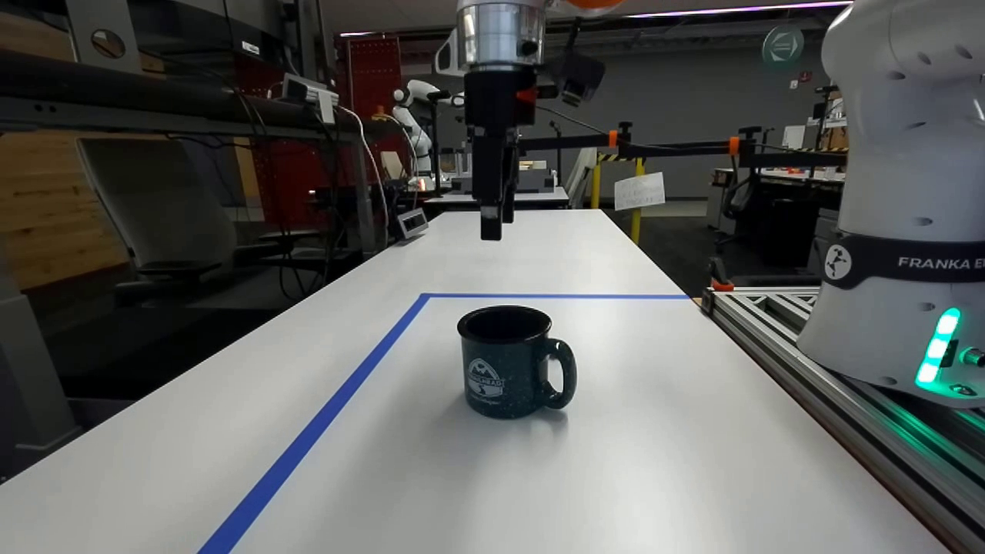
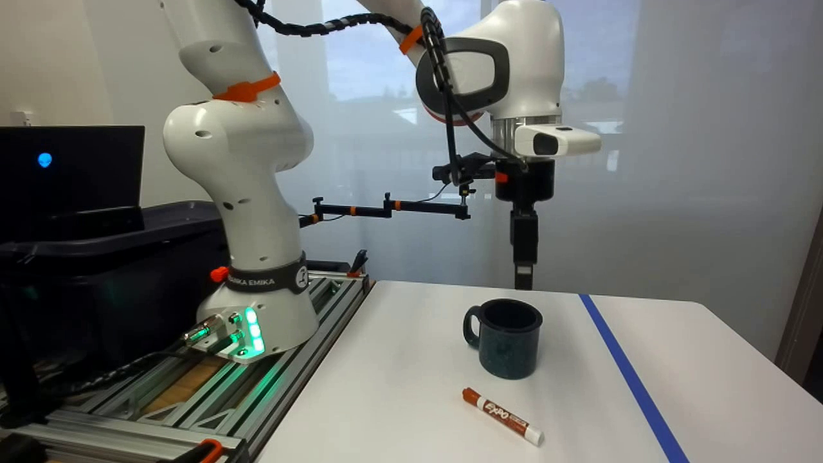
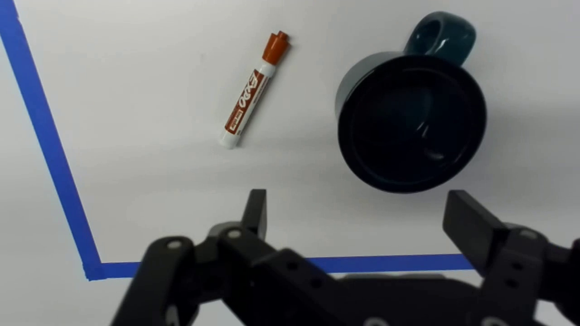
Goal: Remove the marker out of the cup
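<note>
In an exterior view, bare surface (image 2: 524,396) parts the near marker (image 2: 503,417) from the far cup (image 2: 508,348). The handle (image 2: 468,328) juts left; the cup's right side is open

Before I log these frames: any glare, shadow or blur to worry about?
Wrist view: cup interior nearly black with small glints, gripper fingers look slightly soft, EXPO on the marker readable; in an exterior view, pale glare on the table and a soft shadow at the cup's base; in an exterior view, a bright window behind the arm.
</note>
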Robot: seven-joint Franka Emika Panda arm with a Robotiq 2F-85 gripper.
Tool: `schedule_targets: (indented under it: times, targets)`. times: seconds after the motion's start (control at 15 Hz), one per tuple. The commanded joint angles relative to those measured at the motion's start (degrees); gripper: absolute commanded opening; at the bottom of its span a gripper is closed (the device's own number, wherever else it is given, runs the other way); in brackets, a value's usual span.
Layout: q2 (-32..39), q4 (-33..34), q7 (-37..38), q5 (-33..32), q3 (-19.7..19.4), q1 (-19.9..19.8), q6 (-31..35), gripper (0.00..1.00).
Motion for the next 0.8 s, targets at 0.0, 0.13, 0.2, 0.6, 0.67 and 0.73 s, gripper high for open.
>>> schedule_targets:
  times: [0.0, 0.13, 0.2, 0.6, 0.67, 0.73]
  targets:
    - [-0.97, 0.04, -0.23, 0.44, 0.69, -0.53, -0.51, 1.00]
    - [-0.68, 0.02, -0.22, 0.41, 0.67, -0.61, -0.47, 1.00]
    - [-0.26, 0.01, -0.21, 0.40, 0.66, -0.62, -0.44, 1.00]
    - [0.28, 0.03, -0.20, 0.38, 0.64, -0.63, -0.38, 1.00]
    - [0.28, 0.03, -0.20, 0.38, 0.64, -0.63, -0.38, 1.00]
    - [0.28, 0.03, -0.20, 0.38, 0.64, -0.63, -0.38, 1.00]
